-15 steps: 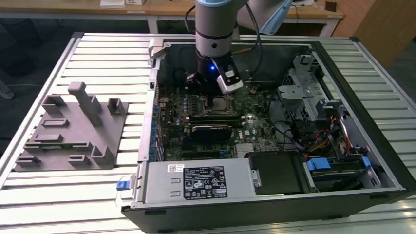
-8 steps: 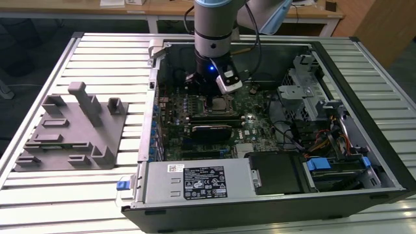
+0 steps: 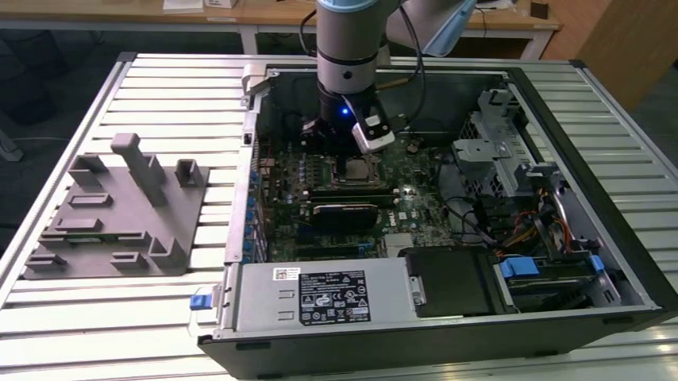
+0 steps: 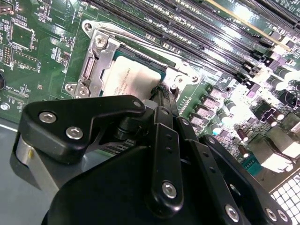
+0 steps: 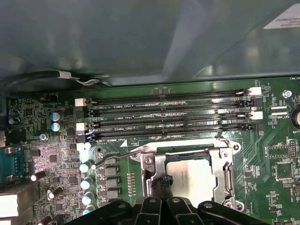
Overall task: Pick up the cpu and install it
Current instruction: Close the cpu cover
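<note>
Cpu [image 5: 197, 176] lies flat in the metal socket frame [image 5: 151, 165] on the motherboard, inside the open case [image 3: 625, 262], just beside the memory slots [image 5: 168, 117]. I see its pale top in both wrist views. My gripper [image 4: 161, 92] hangs right above it, drawn narrow with its tips together at one edge of the cpu, gripping nothing as far as I can see. In the exterior view the arm reaches down into the far half of the case. A grey block [image 3: 117, 214] sits on the table [image 3: 159, 87], at the exterior view's left.
</note>
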Robot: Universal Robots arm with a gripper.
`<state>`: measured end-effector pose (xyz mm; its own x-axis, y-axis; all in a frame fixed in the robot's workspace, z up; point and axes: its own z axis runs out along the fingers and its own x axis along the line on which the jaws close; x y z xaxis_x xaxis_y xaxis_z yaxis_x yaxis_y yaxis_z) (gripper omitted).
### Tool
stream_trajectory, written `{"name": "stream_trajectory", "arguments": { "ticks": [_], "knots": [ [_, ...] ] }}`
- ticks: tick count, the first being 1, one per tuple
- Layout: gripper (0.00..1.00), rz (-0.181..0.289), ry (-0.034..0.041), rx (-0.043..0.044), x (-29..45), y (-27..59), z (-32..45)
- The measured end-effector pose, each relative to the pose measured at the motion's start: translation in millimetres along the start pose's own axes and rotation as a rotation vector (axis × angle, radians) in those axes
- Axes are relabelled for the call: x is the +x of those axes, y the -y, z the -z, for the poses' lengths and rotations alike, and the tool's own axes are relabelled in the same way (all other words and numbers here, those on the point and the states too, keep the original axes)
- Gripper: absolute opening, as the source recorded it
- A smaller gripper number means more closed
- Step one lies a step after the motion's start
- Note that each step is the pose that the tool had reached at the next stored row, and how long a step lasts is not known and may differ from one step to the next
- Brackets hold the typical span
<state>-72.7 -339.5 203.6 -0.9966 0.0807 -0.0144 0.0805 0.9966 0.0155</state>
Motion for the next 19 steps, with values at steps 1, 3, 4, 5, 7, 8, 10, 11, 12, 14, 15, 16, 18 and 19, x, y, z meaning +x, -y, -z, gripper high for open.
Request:
{"name": "stream_trajectory", "arguments": {
  "ticks": [1,3,4,5,7,8,10,11,12,14,15,16,18,19],
  "knots": [
    [0.11,0.0,-0.0001,0.0001,0.1,0.0,-0.3],
    [0.11,0.0,-0.0002,0.0004,0.1,0.1,-0.3],
    [0.11,0.0,-0.0003,0.0004,0.1,0.1,-0.3],
    [0.11,0.0,-0.0002,0.0004,0.1,0.1,-0.3],
    [0.11,0.0,-0.0002,0.0003,0.1,0.1,-0.5],
    [0.11,0.0,0.0,0.0,0.2,0.0,-0.8],
    [0.11,0.0,-0.0001,0.0001,0.3,0.0,-1.7],
    [0.11,0.0,-0.0001,0.0002,0.4,0.1,-2.3],
    [0.11,0.001,-0.0002,0.0003,0.5,0.1,-2.6],
    [0.11,0.001,-0.0003,0.0005,0.9,0.1,-2.6],
    [0.11,0.001,-0.0003,0.0004,1.1,0.1,-2.6],
    [0.11,0.001,-0.0001,0.0002,1.5,0.2,-2.7],
    [0.11,0.001,-0.0001,0.0002,2.0,0.2,-3.1],
    [0.11,0.001,-0.0002,0.0002,2.0,0.2,-3.6]
  ]
}}
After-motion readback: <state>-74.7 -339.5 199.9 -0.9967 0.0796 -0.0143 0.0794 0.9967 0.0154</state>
